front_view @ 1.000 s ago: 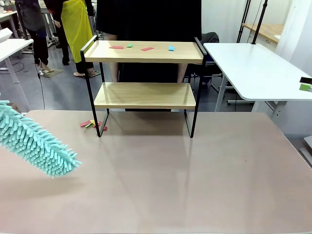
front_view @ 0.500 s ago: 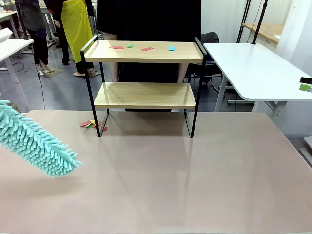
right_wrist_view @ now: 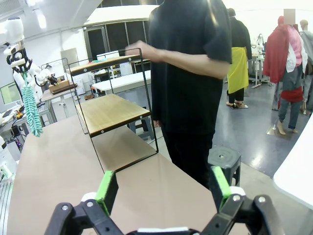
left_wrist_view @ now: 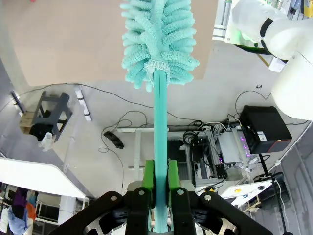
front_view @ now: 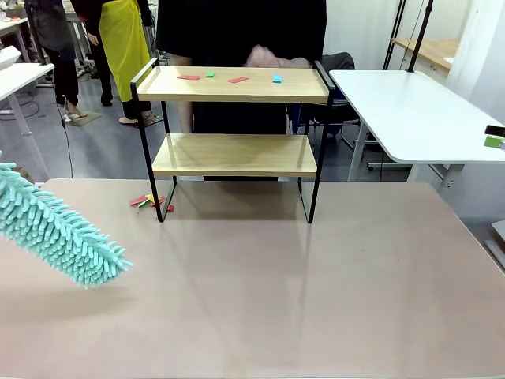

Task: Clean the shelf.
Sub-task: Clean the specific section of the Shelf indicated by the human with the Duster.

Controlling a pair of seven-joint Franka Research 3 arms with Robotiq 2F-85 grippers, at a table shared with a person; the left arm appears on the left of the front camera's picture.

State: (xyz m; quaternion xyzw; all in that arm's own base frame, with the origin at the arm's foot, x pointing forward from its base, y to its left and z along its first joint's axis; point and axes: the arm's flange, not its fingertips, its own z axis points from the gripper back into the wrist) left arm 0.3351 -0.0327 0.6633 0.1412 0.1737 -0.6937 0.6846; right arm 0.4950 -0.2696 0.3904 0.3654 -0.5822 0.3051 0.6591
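Observation:
The shelf (front_view: pixel 237 154) stands at the far middle of the tan table, also seen in the right wrist view (right_wrist_view: pixel 110 112). Several small coloured scraps (front_view: pixel 238 79) lie on its top board. A person's hand (front_view: pixel 268 57) hovers just behind that board; the same hand (right_wrist_view: pixel 139 49) reaches over the top tier. My left gripper (left_wrist_view: pixel 161 169) is shut on the handle of a teal duster (left_wrist_view: pixel 156 39). The duster's fluffy head (front_view: pixel 59 229) hangs over the table's left side, well short of the shelf. My right gripper (right_wrist_view: pixel 163 188) stands open with nothing between its fingers, off to the shelf's side.
More coloured scraps (front_view: pixel 146 200) lie on the table by the shelf's front left leg. A white table (front_view: pixel 418 110) stands at the right. The person in black (right_wrist_view: pixel 190 73) stands behind the shelf, beside a black stool (right_wrist_view: pixel 226 159). Other people stand farther off.
The person's hand has come into view behind the shelf's top board. The duster and both arms have stayed put.

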